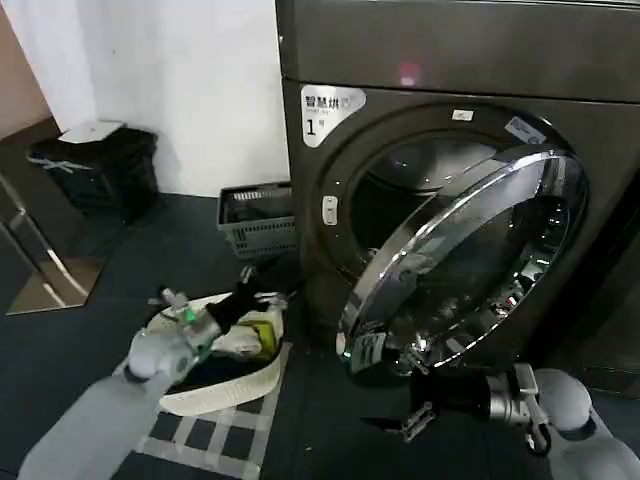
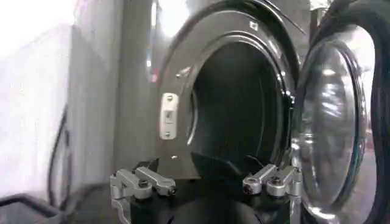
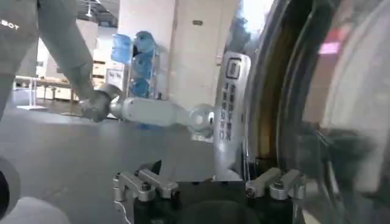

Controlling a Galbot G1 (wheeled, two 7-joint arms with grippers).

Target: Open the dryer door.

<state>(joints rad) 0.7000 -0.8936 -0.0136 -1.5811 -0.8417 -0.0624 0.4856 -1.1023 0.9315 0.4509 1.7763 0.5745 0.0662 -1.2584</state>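
1. The big dark grey-brown metal front-loading dryer point(image 1: 450, 70) sits right in front, white "1" label point(image 1: 330, 110) on its upper left corner.
2. Its round porthole dryer door point(image 1: 470, 260), with the wide shiny chrome ring and dark glass middle, is swung out on its right-side hinge, partly open, so the dark drum opening point(image 1: 400, 200) shows behind it.
3. The right hand point(image 1: 415, 420) is low down, just under the door's bottom edge. Fingers are spread apart and it's not holding anything. From the right wrist view you're looking at the door's chrome rim point(image 3: 234, 103) edge-on, super close.
4. The left hand point(image 1: 250, 290) hangs off to the left of the dryer, pointing at it, fingers point(image 2: 143, 181) spread wide too, nothing in them.
5. A small grey plastic basket point(image 1: 257, 220) sits on the floor by the dryer's left side.
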